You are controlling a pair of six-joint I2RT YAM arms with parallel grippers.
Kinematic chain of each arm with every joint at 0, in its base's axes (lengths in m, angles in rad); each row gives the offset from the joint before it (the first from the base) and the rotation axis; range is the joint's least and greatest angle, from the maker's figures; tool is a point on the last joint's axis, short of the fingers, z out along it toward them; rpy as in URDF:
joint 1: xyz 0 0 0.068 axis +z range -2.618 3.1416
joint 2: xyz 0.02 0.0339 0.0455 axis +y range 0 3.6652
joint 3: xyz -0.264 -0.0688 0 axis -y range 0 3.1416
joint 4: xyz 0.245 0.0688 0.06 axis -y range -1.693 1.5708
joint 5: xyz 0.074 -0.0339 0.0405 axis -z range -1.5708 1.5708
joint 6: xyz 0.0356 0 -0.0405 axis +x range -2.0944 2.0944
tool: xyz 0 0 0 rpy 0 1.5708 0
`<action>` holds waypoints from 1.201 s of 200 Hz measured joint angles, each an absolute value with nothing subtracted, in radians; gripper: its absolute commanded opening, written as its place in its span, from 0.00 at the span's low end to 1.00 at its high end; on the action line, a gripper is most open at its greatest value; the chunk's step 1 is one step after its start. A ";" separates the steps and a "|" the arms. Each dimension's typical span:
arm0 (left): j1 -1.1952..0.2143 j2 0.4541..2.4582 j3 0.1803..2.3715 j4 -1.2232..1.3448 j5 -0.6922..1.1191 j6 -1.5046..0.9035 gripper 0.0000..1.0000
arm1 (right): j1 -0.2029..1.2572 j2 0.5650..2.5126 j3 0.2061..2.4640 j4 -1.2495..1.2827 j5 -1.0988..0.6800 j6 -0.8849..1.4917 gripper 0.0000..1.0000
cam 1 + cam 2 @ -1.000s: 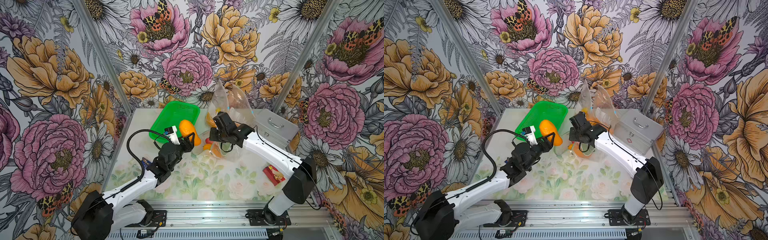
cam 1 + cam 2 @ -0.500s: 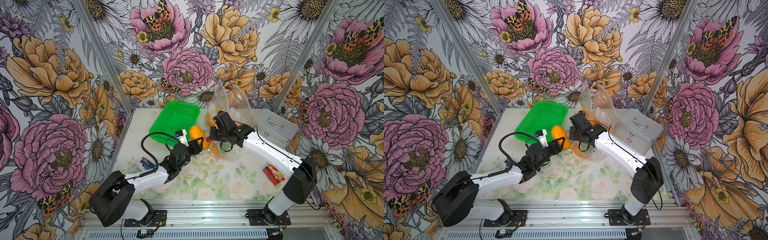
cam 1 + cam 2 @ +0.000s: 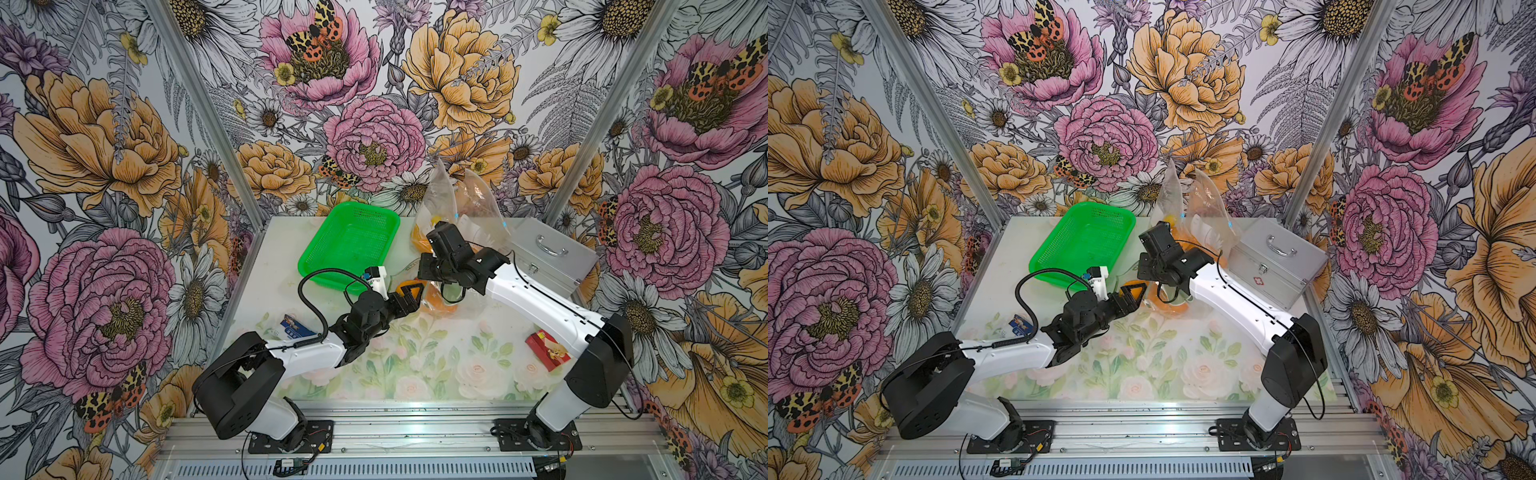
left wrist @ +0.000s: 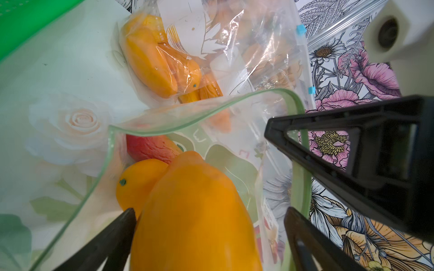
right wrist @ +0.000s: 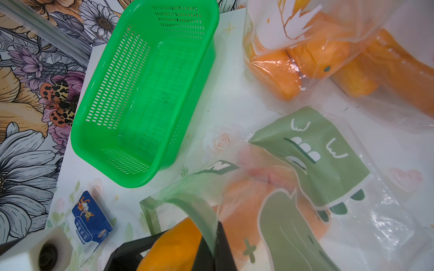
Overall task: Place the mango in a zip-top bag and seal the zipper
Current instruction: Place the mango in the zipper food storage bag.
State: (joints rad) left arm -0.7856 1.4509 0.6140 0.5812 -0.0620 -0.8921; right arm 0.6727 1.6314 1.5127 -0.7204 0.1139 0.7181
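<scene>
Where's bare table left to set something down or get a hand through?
Biggest free patch: front centre of the table, between left arm and red box. There is a narrow strip at the table edge between basket and blue carton. Crowded: basket to case, where right arm, open bag and rear bags meet.

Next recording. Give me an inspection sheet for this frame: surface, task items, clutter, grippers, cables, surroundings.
Surface: floral table mat, lying flat.
Job's things: mango in the open mouth of the zip-top bag, which holds other fruit; zipper unsealed.
Clutter: empty green basket, two filled clear bags, metal case, blue box, red box.
Grippers: left gripper open, fingers either side of the mango; right gripper shut on the bag's rim.
Cables: black cable loops beside the left wrist, near the basket.
Surroundings: floral walls, aluminium frame posts.
</scene>
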 measured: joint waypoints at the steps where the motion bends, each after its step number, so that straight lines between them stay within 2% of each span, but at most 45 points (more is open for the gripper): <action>1: -0.785 1.451 0.614 0.582 -0.061 -0.892 0.99 | 0.673 1.632 1.513 -0.720 0.114 0.718 0.00; 60: -0.767 1.401 0.616 0.553 -0.059 -0.870 0.96 | 0.670 1.632 1.513 -0.720 0.114 0.718 0.00; 110: -0.748 1.230 0.657 0.365 -0.118 -0.760 0.93 | 0.659 1.632 1.515 -0.720 0.113 0.718 0.00; 164: -0.702 1.172 0.666 0.158 -0.196 -0.705 0.91 | 0.650 1.632 1.555 -0.720 0.100 0.717 0.00; 212: -0.642 1.150 0.673 -0.009 -0.213 -0.707 0.74 | 0.648 1.632 1.568 -0.720 0.091 0.717 0.00; 240: -0.568 1.142 0.627 -0.006 -0.150 -0.753 0.73 | 0.648 1.632 1.568 -0.720 0.081 0.717 0.00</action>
State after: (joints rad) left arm -0.5682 1.1416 0.6273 -0.0063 -0.1501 -0.7528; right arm 0.6483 1.6318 1.5684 -0.7200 0.0807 0.7174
